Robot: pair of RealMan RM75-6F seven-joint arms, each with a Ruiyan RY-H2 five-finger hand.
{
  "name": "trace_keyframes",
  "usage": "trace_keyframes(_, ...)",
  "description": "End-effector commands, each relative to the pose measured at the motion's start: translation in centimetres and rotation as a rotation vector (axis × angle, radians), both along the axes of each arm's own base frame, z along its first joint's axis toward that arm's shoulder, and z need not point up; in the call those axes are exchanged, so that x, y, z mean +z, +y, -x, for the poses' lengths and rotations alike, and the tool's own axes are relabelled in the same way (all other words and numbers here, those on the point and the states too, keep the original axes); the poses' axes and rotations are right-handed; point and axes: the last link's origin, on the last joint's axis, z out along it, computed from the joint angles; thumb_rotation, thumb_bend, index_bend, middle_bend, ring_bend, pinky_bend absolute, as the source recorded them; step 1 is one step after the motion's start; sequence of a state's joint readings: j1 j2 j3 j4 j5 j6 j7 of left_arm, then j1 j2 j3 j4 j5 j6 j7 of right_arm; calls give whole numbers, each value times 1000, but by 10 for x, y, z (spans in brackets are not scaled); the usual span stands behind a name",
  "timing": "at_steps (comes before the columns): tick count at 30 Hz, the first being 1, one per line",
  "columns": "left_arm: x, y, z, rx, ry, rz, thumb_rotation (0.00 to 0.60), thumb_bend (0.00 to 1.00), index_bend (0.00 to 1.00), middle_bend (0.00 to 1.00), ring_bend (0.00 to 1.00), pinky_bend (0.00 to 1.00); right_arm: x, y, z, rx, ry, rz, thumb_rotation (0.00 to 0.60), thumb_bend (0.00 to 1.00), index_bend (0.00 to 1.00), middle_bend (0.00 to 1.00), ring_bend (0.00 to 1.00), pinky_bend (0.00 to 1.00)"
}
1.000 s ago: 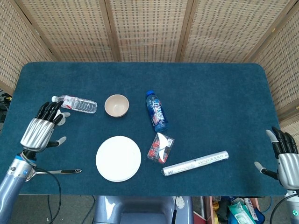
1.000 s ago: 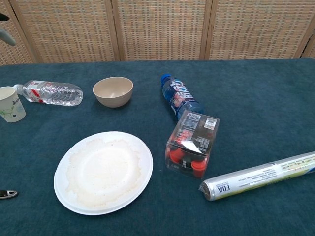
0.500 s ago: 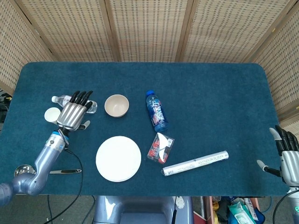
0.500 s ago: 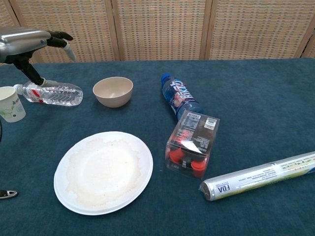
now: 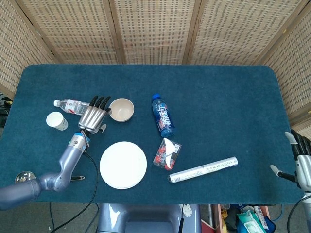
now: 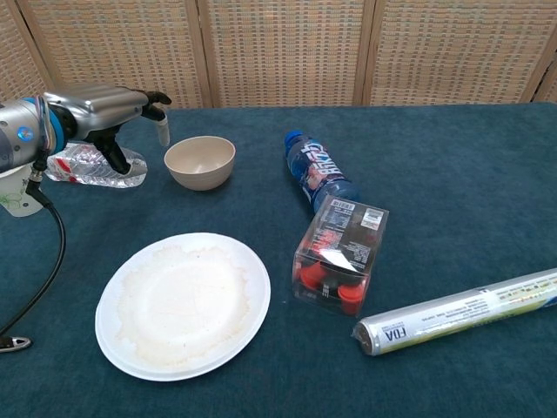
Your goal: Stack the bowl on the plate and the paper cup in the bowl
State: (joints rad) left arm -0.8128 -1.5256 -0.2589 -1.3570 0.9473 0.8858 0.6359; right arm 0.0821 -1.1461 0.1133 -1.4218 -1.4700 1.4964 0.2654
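Observation:
A beige bowl (image 5: pixel 121 109) (image 6: pixel 200 161) stands upright on the blue table, behind the white plate (image 5: pixel 123 164) (image 6: pixel 183 302). The white paper cup (image 5: pixel 57 121) (image 6: pixel 16 190) stands at the far left, partly hidden by my left arm in the chest view. My left hand (image 5: pixel 94 116) (image 6: pixel 109 104) hovers just left of the bowl with fingers stretched out, holding nothing. My right hand (image 5: pixel 301 162) is at the table's right front edge in the head view, fingers apart and empty.
A clear water bottle (image 5: pixel 73 106) (image 6: pixel 91 167) lies under my left hand. A blue bottle (image 5: pixel 163 115) (image 6: pixel 320 174), a clear box (image 5: pixel 167 154) (image 6: pixel 341 255) and a foil roll (image 5: pixel 203 170) (image 6: pixel 457 313) lie to the right of the plate. A spoon (image 5: pixel 22 176) lies front left.
My left hand has swept right, from beside the paper cup over the water bottle to just left of the bowl. My right hand has drifted slightly lower and further right.

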Motion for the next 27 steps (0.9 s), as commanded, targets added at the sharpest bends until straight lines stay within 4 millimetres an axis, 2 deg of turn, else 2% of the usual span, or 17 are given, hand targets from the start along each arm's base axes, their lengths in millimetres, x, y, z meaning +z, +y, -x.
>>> trace_keyframes(1,-12,8,-3,8,22,5,600,313,364,0,0,0,0,-2,2,-9,-5,-3,600,142,9,0,0,0)
trace_keyframes(16,-46,22,-9,30,62,31,600,362,405,0,0,0,0,-8,16,-53,-28,-11,600,142,9,0,0,0)
trace_keyframes(27,-63,25,-10,5,85,27,600,446,572,0,0,25,3,-10,21,-71,-43,-3,600,142,9,0,0,0)
